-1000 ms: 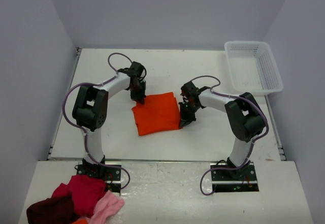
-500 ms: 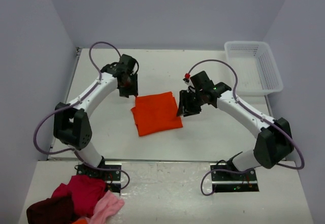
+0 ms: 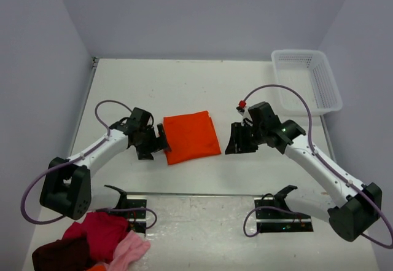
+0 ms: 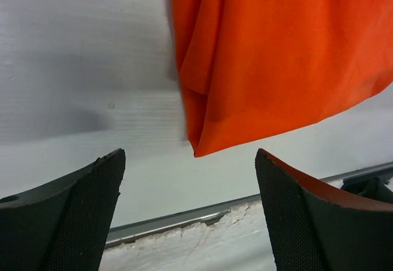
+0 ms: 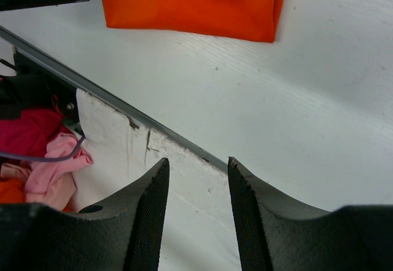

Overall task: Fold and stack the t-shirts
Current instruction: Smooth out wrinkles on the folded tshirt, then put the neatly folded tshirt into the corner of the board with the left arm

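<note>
- The bright orange cloth t-shirt [image 3: 190,137] lies folded into a rough rectangle near the middle of the white table [image 3: 184,86]. It is flat on the surface, and neither of my grippers holds it.
- My left gripper [image 3: 161,144] sits low at the shirt's 8 o'clock corner, just beside the cloth. In the overhead view I cannot tell whether it touches.
- My left wrist camera shows more. The left gripper [image 4: 189,160] has its two dark textured fingers [image 4: 92,209] spread wide with nothing between them. The t-shirt's [image 4: 276,56] pointed near corner shows layered folds and lies just ahead at 12 o'clock, apart from both pads.
- That view cuts the shirt off at the top and right edges.
- My right gripper [image 3: 236,141] stands at the shirt's 3 o'clock, near it but clear of it, with a strip of bare table between.
- From my right wrist camera, the right gripper [image 5: 196,163] has a narrow gap between its fingers, and the gap is empty. The t-shirt [image 5: 190,3] lies far ahead at 12 o'clock, cropped by the top edge.
- Both wrist cameras show the grey metal strip [image 5: 123,108] along the table edge close up, with chipped white board below it.
- A heap of dark red, magenta and pink garments [image 3: 92,243] lies at the scene's 7 o'clock, cut off by the bottom of the overhead view. My right wrist camera catches part of the heap [image 5: 43,154] at 9 o'clock.
- A white plastic mesh basket [image 3: 305,53] stands at the table's 1 o'clock corner, well apart from the shirt.
</note>
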`<action>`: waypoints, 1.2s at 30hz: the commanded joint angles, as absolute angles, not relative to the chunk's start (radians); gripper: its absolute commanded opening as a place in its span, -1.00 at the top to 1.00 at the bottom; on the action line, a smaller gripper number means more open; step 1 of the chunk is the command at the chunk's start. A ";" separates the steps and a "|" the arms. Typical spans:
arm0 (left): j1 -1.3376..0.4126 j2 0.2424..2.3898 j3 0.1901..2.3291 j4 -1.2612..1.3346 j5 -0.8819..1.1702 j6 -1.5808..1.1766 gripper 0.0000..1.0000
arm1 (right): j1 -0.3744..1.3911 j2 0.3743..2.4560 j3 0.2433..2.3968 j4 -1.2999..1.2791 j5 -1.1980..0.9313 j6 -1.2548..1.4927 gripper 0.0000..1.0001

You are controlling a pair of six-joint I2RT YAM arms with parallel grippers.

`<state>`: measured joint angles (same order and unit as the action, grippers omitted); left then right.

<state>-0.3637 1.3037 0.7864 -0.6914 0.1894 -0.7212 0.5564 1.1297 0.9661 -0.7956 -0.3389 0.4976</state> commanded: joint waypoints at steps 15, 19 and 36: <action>-0.262 1.522 0.705 -0.204 0.348 -0.833 -0.61 | 0.560 0.920 0.896 -0.867 -0.307 0.528 0.11; -0.247 1.565 0.761 -0.294 0.275 -0.778 -0.61 | 0.558 0.904 0.907 -0.868 -0.299 0.537 0.10; -0.233 1.632 0.626 -0.131 0.405 -0.791 -0.49 | 0.531 0.934 0.956 -0.868 -0.291 0.529 0.10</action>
